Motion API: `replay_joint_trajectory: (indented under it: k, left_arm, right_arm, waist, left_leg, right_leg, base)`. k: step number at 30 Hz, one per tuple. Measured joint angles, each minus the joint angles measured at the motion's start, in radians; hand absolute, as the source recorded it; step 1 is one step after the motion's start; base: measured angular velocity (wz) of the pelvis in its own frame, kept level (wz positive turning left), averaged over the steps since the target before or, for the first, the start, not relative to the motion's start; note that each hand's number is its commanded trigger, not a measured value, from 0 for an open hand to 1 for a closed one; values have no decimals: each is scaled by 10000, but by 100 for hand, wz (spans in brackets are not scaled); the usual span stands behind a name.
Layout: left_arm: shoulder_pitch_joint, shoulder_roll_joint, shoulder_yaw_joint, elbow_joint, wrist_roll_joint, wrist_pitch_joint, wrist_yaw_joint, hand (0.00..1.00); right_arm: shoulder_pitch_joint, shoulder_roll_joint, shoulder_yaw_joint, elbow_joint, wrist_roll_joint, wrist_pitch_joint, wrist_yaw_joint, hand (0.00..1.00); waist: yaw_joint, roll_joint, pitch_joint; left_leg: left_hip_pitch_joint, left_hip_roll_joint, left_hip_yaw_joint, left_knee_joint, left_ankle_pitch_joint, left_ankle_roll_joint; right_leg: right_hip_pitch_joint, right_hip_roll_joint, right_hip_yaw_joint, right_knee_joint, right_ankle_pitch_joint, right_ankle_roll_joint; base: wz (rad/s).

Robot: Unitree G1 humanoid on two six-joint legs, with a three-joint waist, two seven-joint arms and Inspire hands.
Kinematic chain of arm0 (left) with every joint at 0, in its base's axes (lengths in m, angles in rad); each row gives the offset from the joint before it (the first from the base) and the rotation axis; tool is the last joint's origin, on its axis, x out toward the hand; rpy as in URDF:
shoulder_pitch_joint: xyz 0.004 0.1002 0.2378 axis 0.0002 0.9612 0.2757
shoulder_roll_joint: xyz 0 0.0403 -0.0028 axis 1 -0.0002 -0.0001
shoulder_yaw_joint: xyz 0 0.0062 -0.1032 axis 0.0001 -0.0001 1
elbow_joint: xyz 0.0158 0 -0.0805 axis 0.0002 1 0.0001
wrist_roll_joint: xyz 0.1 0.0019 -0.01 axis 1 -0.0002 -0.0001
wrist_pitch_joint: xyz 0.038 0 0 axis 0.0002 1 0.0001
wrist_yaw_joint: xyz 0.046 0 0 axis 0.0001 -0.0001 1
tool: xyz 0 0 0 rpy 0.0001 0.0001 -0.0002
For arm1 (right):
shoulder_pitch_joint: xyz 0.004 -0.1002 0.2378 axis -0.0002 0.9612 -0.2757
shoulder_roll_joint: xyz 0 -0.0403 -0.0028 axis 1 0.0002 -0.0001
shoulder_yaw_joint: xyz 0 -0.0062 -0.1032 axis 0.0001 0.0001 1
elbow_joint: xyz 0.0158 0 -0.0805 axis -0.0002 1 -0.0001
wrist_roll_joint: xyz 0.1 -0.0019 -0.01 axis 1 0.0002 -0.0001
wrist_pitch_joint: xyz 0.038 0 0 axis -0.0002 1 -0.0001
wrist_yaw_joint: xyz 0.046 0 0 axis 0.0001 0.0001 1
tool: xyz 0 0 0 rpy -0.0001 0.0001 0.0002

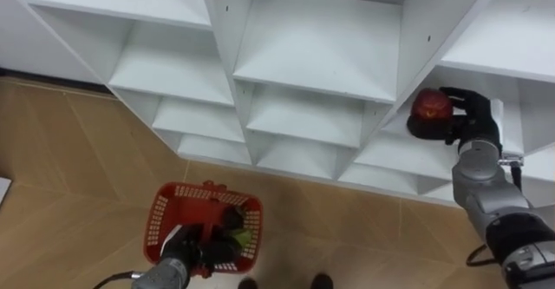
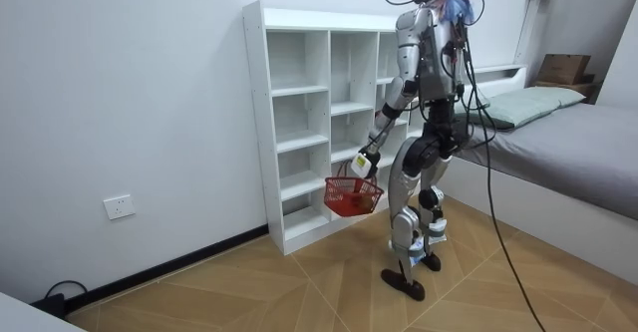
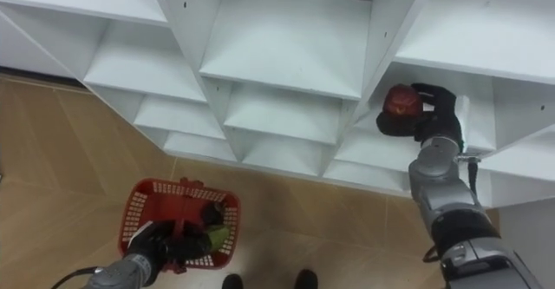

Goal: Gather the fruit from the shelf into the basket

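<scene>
A red round fruit (image 1: 430, 107) is in my right hand (image 1: 461, 115), whose fingers curl round it at the front of a right-column shelf of the white closet (image 1: 316, 46). The same fruit (image 3: 401, 101) and right hand (image 3: 435, 114) show in the right eye view. Down at the lower left, my left hand (image 1: 192, 252) is shut on the handle of a red mesh basket (image 1: 166, 215) that hangs over the wooden floor. Dark and green items lie inside the basket (image 3: 143, 206). In the room view I stand facing the closet (image 2: 299, 123) with the basket (image 2: 351, 196) at knee height.
The closet's other cells in view hold nothing. Wooden floor (image 1: 69, 176) lies in front of it. In the room view a bed (image 2: 568, 143) stands behind me at the room view's right, and a wall socket (image 2: 119, 207) sits at the left.
</scene>
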Motion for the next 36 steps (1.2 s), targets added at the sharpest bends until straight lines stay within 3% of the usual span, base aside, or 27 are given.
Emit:
replay_joint_trajectory:
  k: [1,4,10,13,15,17,22,25,30,36]
  left_arm:
    - [96,4,116,-235,-6,-2,-6,100]
    - [292,23,165,-698,-14,-4,2,100]
    - [574,-15,273,-1015,-233,-45,5,100]
    - [959,5,339,-1019,-191,-46,14,100]
    - [1255,1,473,-1174,-158,-28,-1,100]
    - [1693,-8,680,-1605,-188,-30,-30,100]
    - [1863,-6,736,-2107,-199,-71,-9,100]
    - [1961,-17,763,-2434,-262,-224,-15,100]
    - [1932,-106,731,-2495,-390,-266,-22,100]
    - [1882,-346,725,-2495,-404,-267,98,100]
  right_arm:
    - [97,-1,-5,-66,-37,10,20,100]
    - [745,-1,-3,-821,28,13,141,100]
    - [1949,9,6,-2174,23,23,507,100]
    - [2804,48,-3,-3147,-74,48,845,100]
    - [3232,164,-7,-3481,-436,51,977,100]
    - [3814,366,-9,-3811,-893,44,1115,100]
    - [4877,489,1,-4503,-942,69,1632,100]
    - [5119,525,2,-5068,-1065,49,1930,100]
    - [5466,924,163,-5547,-1151,14,2261,100]
    - [5821,1195,789,-5604,-1156,16,2770,100]
  waist:
    - [-6,4,-18]
    - [-31,65,-235]
    - [-104,66,-350]
    - [-298,-46,-499]
    - [-348,-112,-539]
    - [-547,-138,-540]
    - [-572,-214,-485]
    - [-561,-271,-426]
    - [-604,-342,-367]
    - [-576,-271,-312]
  left_leg:
    - [147,15,2,-54,-1,0]
    - [497,19,43,-173,-1,-1]
    - [1751,-36,199,-763,-1,-1]
    - [2168,-24,297,-965,-1,-1]
    - [2357,-1,382,-1020,-5,-3]
    - [2632,8,397,-1184,-6,-4]
    - [2911,-38,415,-1358,-6,-5]
    - [3154,-39,489,-1492,-7,-7]
    - [3466,-24,603,-1706,-32,-38]
    - [3639,71,637,-1818,-68,-66]
  right_leg:
    - [157,22,5,-88,12,15]
    - [500,45,30,-141,39,35]
    - [1464,89,160,-348,-32,114]
    - [1783,116,244,-482,-62,140]
    - [1961,154,302,-551,-53,149]
    - [2212,201,314,-700,-10,149]
    - [2426,224,336,-776,-18,163]
    - [2593,293,479,-805,-11,171]
    - [2863,418,580,-1014,-10,198]
    - [3094,473,586,-1208,12,223]
  base:
    - [0]
    - [-4]
    - [-10]
    - [-8]
    - [-13]
    - [-4]
    - [-2]
    - [-13]
    - [-7]
    - [-1]
